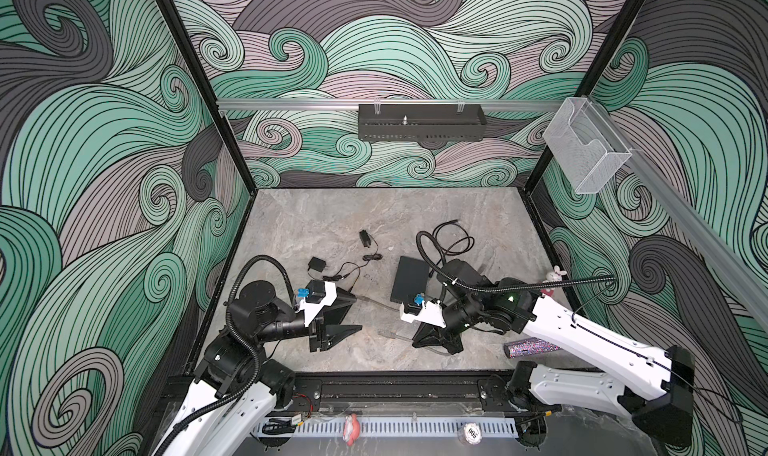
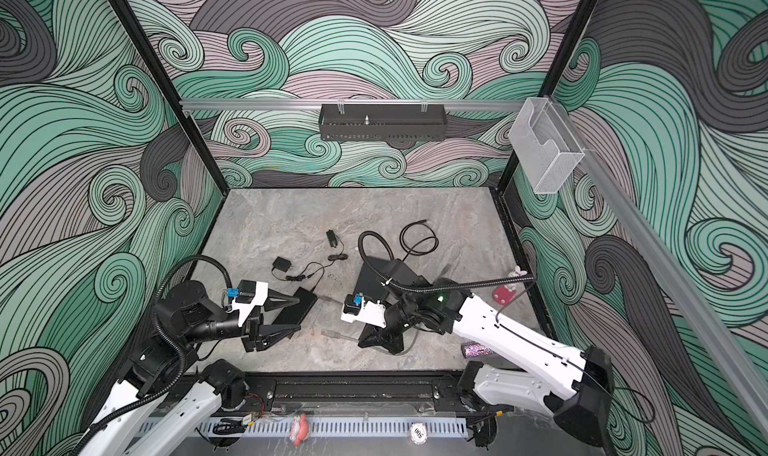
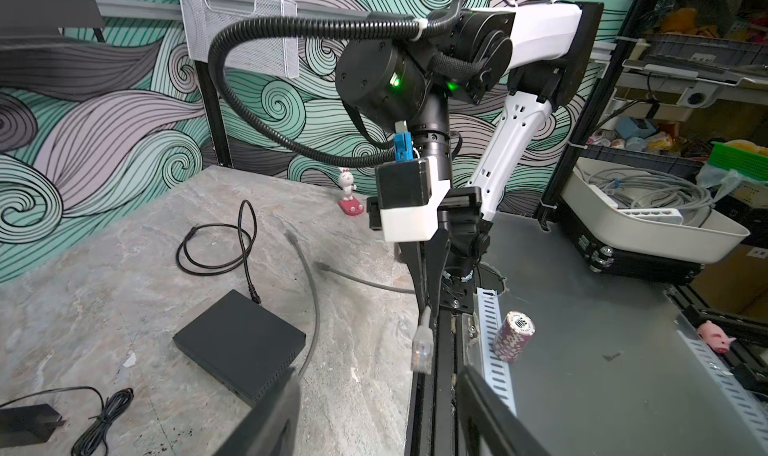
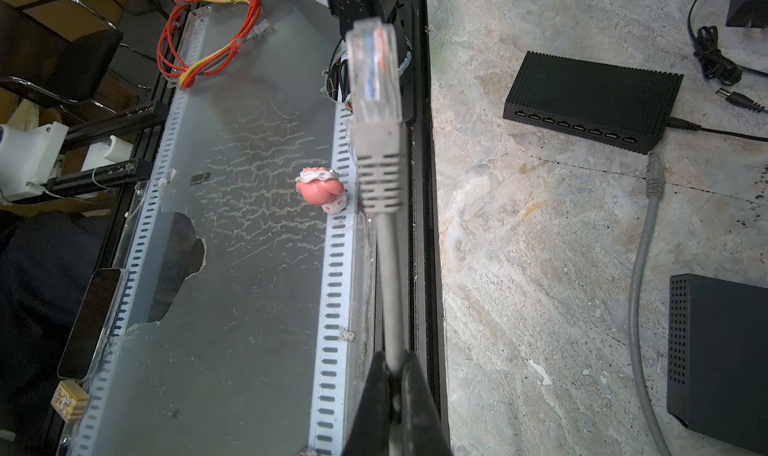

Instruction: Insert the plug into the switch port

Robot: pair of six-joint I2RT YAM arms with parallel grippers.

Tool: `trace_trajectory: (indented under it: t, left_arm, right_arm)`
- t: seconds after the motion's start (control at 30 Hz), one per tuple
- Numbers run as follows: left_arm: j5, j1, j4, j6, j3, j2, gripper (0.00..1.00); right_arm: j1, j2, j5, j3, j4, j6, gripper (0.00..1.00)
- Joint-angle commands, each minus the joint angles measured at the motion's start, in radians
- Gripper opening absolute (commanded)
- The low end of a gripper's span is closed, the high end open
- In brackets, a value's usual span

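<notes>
My right gripper [image 4: 392, 358] [image 1: 415, 342] is shut on a grey network cable just behind its clear plug [image 4: 374, 71] [image 1: 384, 332] [image 3: 422, 350]. The plug sticks out in front of it, over the table's front edge. The switch [image 4: 590, 100] is a flat black box with a row of ports along one side. In both top views the switch [image 2: 305, 305] lies under my left gripper [image 1: 357, 313] [image 3: 378, 375]. That gripper is open and empty, and the plug hangs just ahead of its fingers. The cable's loose other end [image 4: 655, 171] lies by the ports.
A second black box [image 1: 409, 279] [image 3: 239, 341] lies mid-table with a looped black cable [image 1: 453, 241] behind it. Two power adapters [image 1: 316, 263] [image 1: 365, 237] lie at the back left. A bunny figure [image 1: 555, 275] and a glitter tube [image 1: 528, 347] are on the right.
</notes>
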Motion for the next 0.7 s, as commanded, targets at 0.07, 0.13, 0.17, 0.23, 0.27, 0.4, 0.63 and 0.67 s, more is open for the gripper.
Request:
trace_trajectory:
  t: [0.07, 0.13, 0.17, 0.23, 0.27, 0.4, 0.63, 0.67]
  left_arm:
    - [0.058, -0.010, 0.059, -0.028, -0.014, 0.042, 0.64]
    - [0.074, -0.013, 0.055, -0.016, -0.005, 0.068, 0.64]
    - [0.086, -0.016, 0.050, -0.007, 0.002, 0.083, 0.64]
    - [0.118, -0.021, 0.049, 0.011, 0.009, 0.110, 0.64]
    - [0.133, -0.026, 0.051, 0.019, 0.011, 0.121, 0.64]
    - [0.158, -0.054, 0.043, 0.054, 0.033, 0.167, 0.63]
    - [0.105, -0.099, 0.025, 0.086, 0.055, 0.229, 0.58]
    - [0.101, -0.104, 0.027, 0.086, 0.054, 0.237, 0.57]
  right_arm:
    - [-0.005, -0.005, 0.014, 0.046, 0.033, 0.014, 0.00]
    - [-0.005, -0.014, 0.023, 0.047, 0.043, 0.011, 0.00]
    - [-0.005, -0.016, 0.024, 0.046, 0.046, 0.007, 0.00]
    - [-0.004, -0.021, 0.013, 0.047, 0.046, -0.001, 0.00]
    - [-0.003, -0.024, 0.006, 0.044, 0.046, -0.005, 0.00]
    - [-0.003, -0.033, 0.028, 0.040, 0.053, 0.008, 0.00]
    - [-0.003, -0.035, 0.065, 0.040, 0.058, 0.035, 0.00]
    - [-0.003, -0.033, 0.064, 0.041, 0.058, 0.037, 0.00]
